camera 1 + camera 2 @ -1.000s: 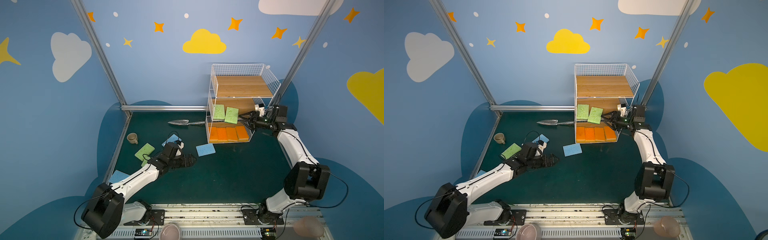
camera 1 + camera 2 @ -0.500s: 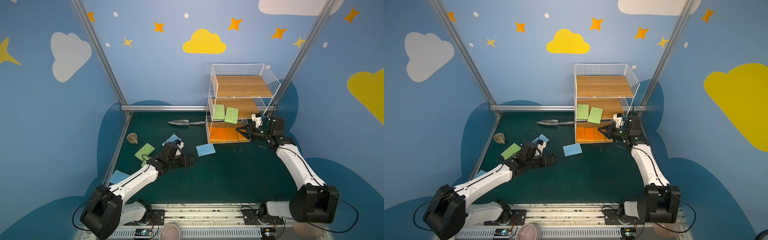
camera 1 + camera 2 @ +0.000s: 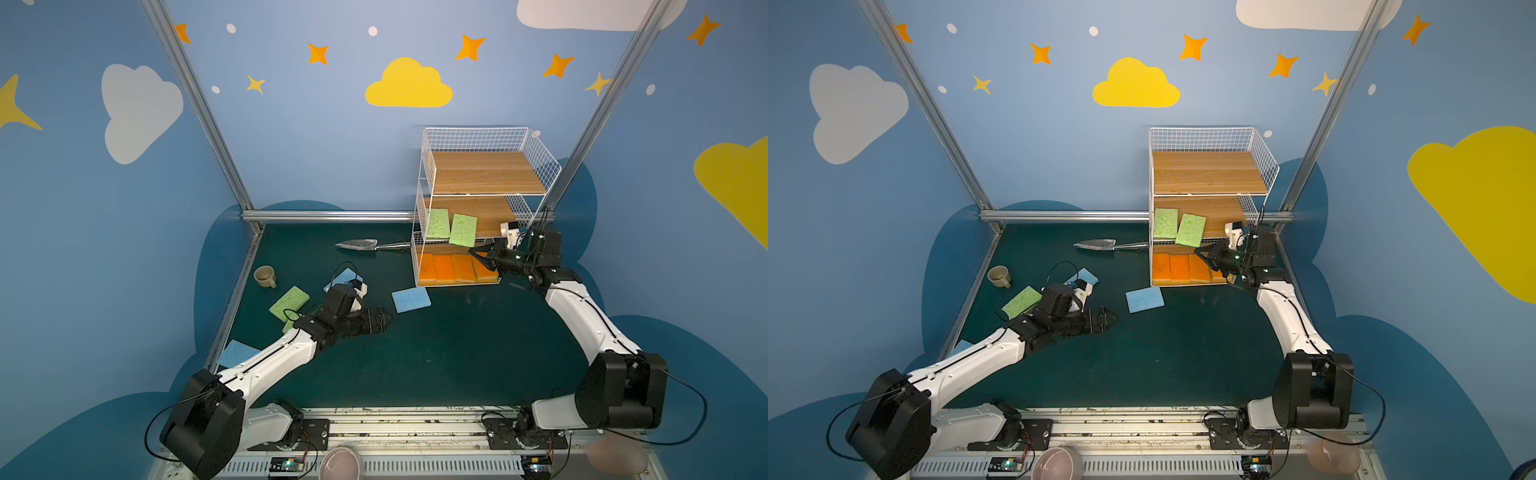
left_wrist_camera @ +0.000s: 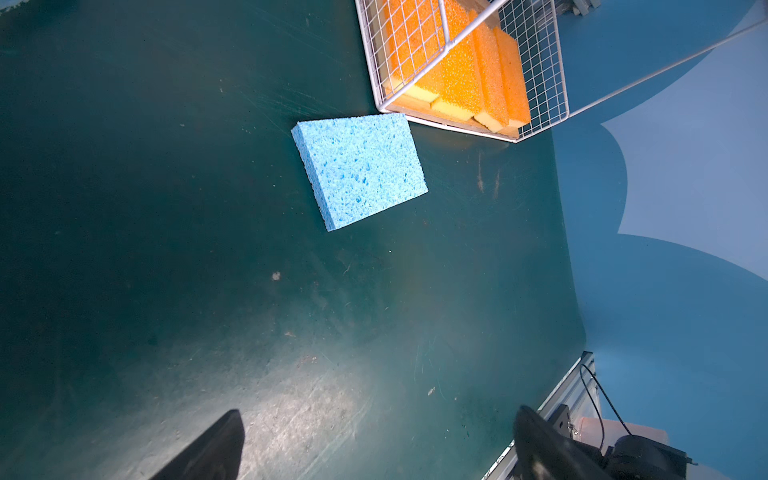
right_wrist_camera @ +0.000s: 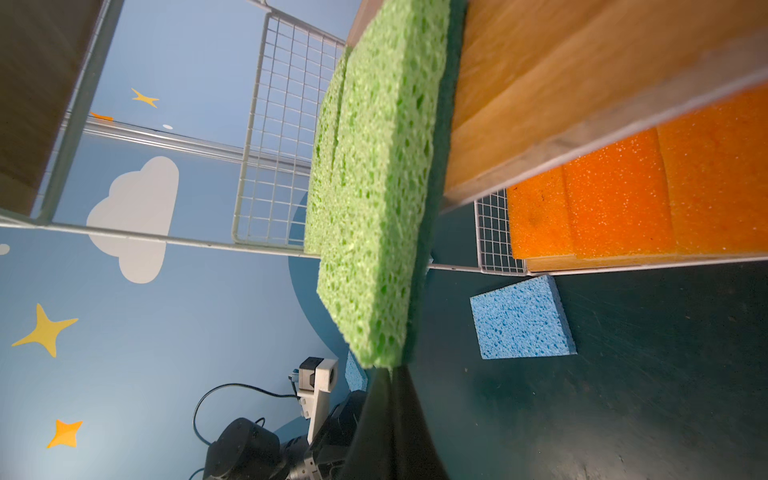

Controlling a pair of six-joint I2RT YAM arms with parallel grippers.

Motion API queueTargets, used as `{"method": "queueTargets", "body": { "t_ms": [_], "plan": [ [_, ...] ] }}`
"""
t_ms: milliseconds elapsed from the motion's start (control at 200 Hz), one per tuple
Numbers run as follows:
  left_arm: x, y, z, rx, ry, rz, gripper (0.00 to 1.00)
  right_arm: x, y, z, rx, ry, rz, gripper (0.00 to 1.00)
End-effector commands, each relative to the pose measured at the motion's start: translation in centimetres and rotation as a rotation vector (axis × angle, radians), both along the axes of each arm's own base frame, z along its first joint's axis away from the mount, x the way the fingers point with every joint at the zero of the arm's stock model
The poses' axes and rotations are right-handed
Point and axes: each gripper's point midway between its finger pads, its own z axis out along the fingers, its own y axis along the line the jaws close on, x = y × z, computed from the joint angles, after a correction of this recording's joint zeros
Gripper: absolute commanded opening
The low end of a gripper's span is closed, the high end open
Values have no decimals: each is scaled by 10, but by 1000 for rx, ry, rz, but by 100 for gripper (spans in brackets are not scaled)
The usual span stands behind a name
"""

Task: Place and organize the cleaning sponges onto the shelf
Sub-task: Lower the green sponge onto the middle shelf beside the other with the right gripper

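The shelf (image 3: 484, 172) stands at the back right. Several orange sponges (image 3: 455, 268) fill its bottom tier. Two green sponges (image 3: 438, 223) (image 3: 462, 230) lie on the middle tier, one overhanging the front edge. My right gripper (image 3: 473, 252) (image 5: 390, 370) is shut and holds nothing. Its tip sits at that overhanging green sponge's (image 5: 374, 199) corner. A blue sponge (image 3: 410, 299) (image 4: 359, 170) lies on the table just ahead of my open, empty left gripper (image 3: 384, 320) (image 4: 378, 419). A green sponge (image 3: 289, 302) and two blue sponges (image 3: 345, 277) (image 3: 237, 353) lie loose on the left.
A metal trowel (image 3: 359, 244) lies left of the shelf. A small beige cup (image 3: 264, 276) stands near the left wall. A pink bowl (image 3: 341, 465) and a pale one (image 3: 617, 457) sit past the front rail. Metal frame posts stand beside the shelf.
My right gripper has shut and shifted slightly left and outward along the shelf front. The left arm has stayed where it was, gripper open.
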Motion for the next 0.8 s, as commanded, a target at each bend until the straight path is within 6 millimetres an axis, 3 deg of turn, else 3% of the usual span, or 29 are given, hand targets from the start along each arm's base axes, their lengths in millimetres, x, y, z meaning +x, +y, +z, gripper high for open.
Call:
{"method": "queueTargets", "body": {
  "t_ms": [0,375,796],
  "plan": [
    [7,-2,10,-17,-27,3,100,14,-2,18,8,-53,-20,0],
    [10,-5,10,-17,-22,1,99,26,-5,20,22,-53,-23,0],
    [11,-5,12,-22,-23,1,100,21,13,21,43,-72,19,0]
  ]
}}
